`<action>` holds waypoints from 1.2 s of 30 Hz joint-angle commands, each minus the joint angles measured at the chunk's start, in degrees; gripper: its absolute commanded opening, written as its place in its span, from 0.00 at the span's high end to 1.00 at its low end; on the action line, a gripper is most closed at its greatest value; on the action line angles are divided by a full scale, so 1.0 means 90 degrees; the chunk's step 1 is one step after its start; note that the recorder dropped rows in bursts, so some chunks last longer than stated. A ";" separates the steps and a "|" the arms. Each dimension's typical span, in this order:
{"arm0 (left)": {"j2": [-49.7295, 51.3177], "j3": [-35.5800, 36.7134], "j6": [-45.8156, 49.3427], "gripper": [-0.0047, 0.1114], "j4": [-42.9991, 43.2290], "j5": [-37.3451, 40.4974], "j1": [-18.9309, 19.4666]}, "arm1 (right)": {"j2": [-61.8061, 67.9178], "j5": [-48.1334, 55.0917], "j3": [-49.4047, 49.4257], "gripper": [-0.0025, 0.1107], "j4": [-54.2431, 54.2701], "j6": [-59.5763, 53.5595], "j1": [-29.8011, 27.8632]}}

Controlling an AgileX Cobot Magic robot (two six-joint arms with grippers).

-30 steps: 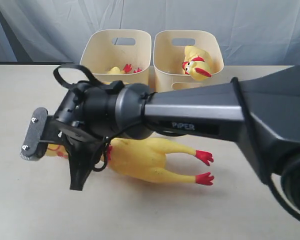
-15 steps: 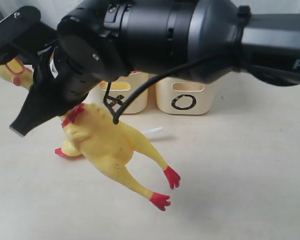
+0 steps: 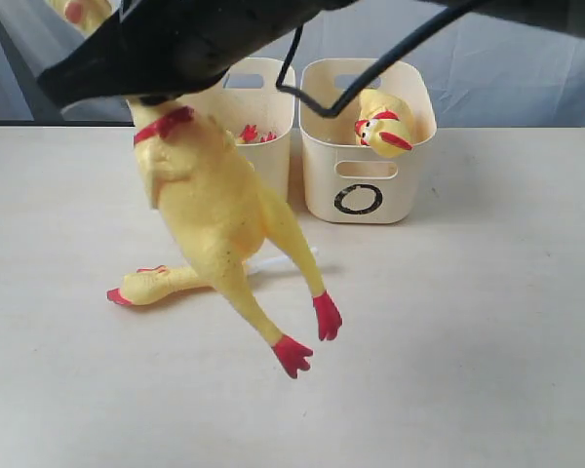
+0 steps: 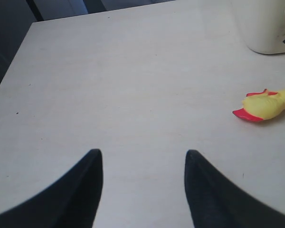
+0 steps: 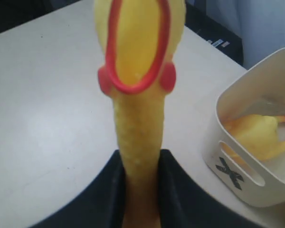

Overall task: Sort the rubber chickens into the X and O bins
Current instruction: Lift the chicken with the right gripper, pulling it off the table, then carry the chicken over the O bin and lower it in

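Right gripper (image 5: 140, 164) clamps the long chicken (image 3: 210, 210) by the neck, it dangles feet-down at centre-left, in front of the X bin (image 3: 278, 161) — left gripper (image 4: 142, 159) half open over the table (image 4: 109, 85).

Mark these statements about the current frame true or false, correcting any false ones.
1. The right gripper holds a whole chicken by its neck. True.
2. The O bin is empty. False: a chicken head lies in it.
3. A chicken piece lies loose on the table. True.
4. The left gripper is shut on that chicken piece. False: it is open and holds nothing.
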 commanded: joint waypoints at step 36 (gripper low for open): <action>-0.0032 0.0018 0.0002 0.53 -0.0067 -0.0128 -0.0004 | -0.2959 -0.1090 -0.0004 0.99 0.0080 0.1336 -0.2514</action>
